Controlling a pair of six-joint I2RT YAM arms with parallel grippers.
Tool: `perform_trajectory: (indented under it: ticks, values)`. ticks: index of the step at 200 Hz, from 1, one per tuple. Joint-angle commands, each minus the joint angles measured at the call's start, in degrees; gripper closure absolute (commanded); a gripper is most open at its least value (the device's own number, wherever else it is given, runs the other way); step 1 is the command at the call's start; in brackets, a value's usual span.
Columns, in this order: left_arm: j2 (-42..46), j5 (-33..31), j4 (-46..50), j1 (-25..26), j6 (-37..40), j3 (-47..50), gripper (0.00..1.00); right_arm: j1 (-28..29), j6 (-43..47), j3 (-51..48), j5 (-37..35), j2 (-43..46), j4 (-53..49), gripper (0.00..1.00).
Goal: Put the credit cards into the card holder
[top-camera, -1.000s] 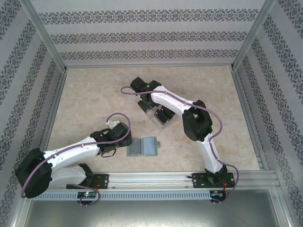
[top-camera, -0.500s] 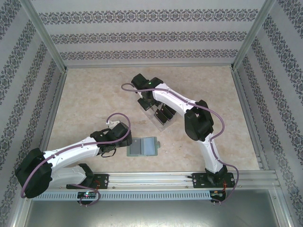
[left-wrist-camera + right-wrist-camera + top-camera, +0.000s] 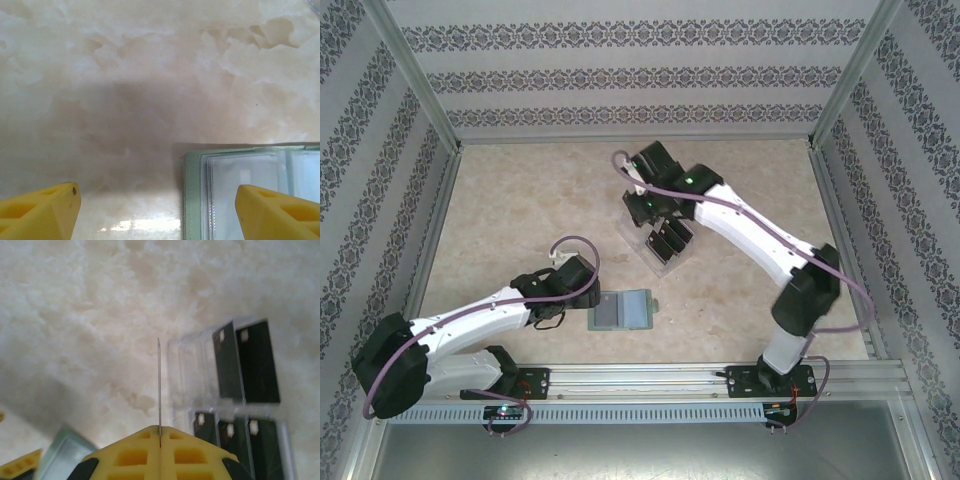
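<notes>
- My right gripper (image 3: 160, 432) has its yellow fingers pressed together on one credit card (image 3: 159, 385). In the right wrist view the card is edge-on, just a thin line sticking straight out from between the fingertips.
- That gripper hangs above the clear tray (image 3: 190, 365), up off the table (image 3: 520, 210). From overhead, the right arm reaches out over the tray near the middle of the table.
- The other credit cards (image 3: 257, 367) sit in the tray: two black ones side by side in the far row and three more in the near row, each with a small pale mark near one end. The compartments left of the far pair look bare.
- My left gripper (image 3: 157, 210) is spread wide, one yellow fingertip at each bottom corner of the left wrist view, with nothing between them.
- The card holder (image 3: 622, 310) lies flat on the table near the front edge, just right of the left gripper and close to the tray. It's open, with a grey-green border and clear pockets showing.
- In the left wrist view the right-hand fingertip overlaps the holder's near corner, and the left-hand one is over bare table. That finger is above the holder, not touching it.
- A corner of the holder also pokes into the bottom left of the right wrist view.
</notes>
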State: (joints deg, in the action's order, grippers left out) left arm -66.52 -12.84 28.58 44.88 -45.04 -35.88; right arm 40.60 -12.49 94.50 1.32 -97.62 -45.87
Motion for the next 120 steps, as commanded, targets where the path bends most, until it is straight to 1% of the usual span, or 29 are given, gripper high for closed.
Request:
perform_trajectory:
  ticks: [1, 31, 55, 84, 120]
  values:
    - [-1.9, 1.9, 2.8, -0.4, 4.4, -1.5, 0.19, -0.7, -10.1, -12.4, 8.2, 7.0, 9.1, 1.00]
    - [-4.6, 3.3, 2.0, 0.9, 5.7, -2.0, 0.19, -0.5, -23.4, -32.8, 15.2, 18.0, 24.8, 1.00]
    - [-6.4, 2.9, 2.2, 2.5, 5.9, -2.2, 0.19, 0.9, -32.6, -46.7, 16.3, 24.8, 35.3, 1.00]
    - [-7.0, 2.0, 2.2, 3.8, 5.9, -2.0, 0.19, 3.6, -39.4, -56.8, 15.0, 29.3, 43.6, 1.00]
    - [-7.7, 1.5, 1.7, 4.9, 5.9, -2.1, 0.19, 8.5, -45.0, -63.2, 11.1, 30.8, 50.1, 1.00]
